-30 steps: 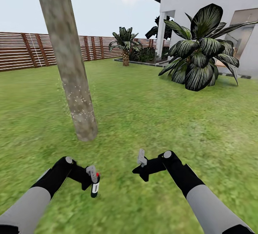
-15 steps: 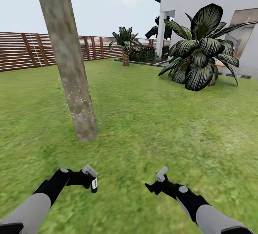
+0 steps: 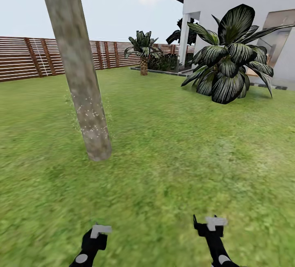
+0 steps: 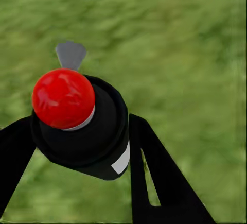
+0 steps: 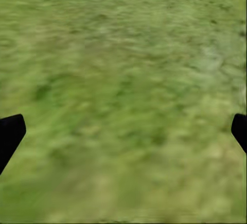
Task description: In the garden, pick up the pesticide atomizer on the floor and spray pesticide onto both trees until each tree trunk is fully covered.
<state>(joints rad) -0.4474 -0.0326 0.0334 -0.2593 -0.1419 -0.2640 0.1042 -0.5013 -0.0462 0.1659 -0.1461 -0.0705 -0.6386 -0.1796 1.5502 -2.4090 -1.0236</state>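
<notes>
Left wrist view: left end effector (image 4: 87, 147) grips the pesticide atomizer (image 4: 82, 123); right end effector (image 5: 123, 131) hangs spread over grass (image 5: 123, 69).

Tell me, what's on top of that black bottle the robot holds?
A shiny red ball cap sits on the black bottle. Below lies grass; the bottle's lower part is hidden.

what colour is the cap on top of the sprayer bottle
Glossy red, on the black pesticide atomizer; clearest in the left wrist view.
</notes>
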